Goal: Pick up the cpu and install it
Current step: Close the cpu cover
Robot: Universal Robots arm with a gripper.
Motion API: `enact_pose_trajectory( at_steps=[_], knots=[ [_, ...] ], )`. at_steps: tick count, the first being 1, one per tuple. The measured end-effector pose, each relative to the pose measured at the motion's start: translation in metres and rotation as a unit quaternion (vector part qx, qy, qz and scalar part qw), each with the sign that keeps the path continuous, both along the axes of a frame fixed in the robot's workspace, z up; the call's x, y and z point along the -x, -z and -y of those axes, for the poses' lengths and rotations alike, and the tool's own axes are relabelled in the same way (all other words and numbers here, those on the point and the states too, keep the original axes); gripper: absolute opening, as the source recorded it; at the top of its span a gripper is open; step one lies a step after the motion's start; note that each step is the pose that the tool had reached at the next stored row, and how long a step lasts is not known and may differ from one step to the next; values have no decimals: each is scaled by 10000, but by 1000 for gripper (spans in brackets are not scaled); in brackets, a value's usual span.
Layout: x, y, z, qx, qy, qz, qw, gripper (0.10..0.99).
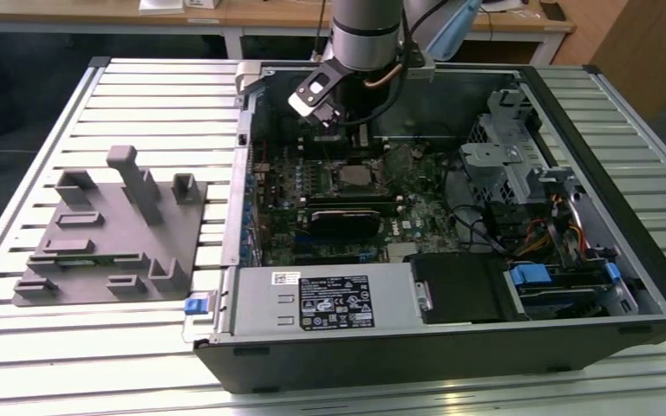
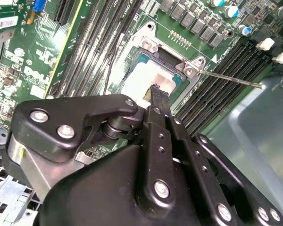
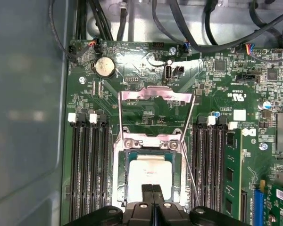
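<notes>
Grey slatted tabletop [image 1: 136,95] carries the open computer case [image 1: 426,364]; in the exterior view the claw [image 1: 352,137] hangs inside it. Second wrist view: claw [image 2: 155,90] pressed together, empty, tips over the cpu [image 2: 140,77], which lies in its socket [image 2: 149,45]. First wrist view: claw [image 3: 153,189] over the seated cpu [image 3: 148,172], retention frame [image 3: 155,95] raised.

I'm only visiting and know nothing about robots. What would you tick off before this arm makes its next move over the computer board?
1. cpu lies in the socket, pale top up: ok.
2. cpu seated flat all round: cannot tell, the gripper hides one edge.
3. Load plate flipped open, clear of the cpu: ok.
4. Lever swung out to the side: ok.
5. Gripper shut over the cpu, holding nothing: ok.
6. Tips touching the cpu or just above it: cannot tell.
</notes>
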State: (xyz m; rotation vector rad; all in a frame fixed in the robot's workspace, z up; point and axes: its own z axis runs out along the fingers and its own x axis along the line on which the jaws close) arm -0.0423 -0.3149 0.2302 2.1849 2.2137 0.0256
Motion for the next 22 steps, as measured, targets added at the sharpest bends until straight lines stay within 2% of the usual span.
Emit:
enact_pose_trajectory(
  at_steps=[5, 10, 13, 17, 19, 22],
  knots=[
    [0, -122, 0, 1, 0, -1, 10000, 106],
    [0, -328, 0, 0, 0, -1, 10000, 106],
    [0, -345, 23, -1, 3, -1, 10000, 106],
    [0, -345, 108, 1, 9, -1, 10000, 106],
    [-10, -345, 118, 0, 10, -1, 10000, 106],
    [-86, -345, 118, 0, 10, -3, 10000, 106]
  ],
)
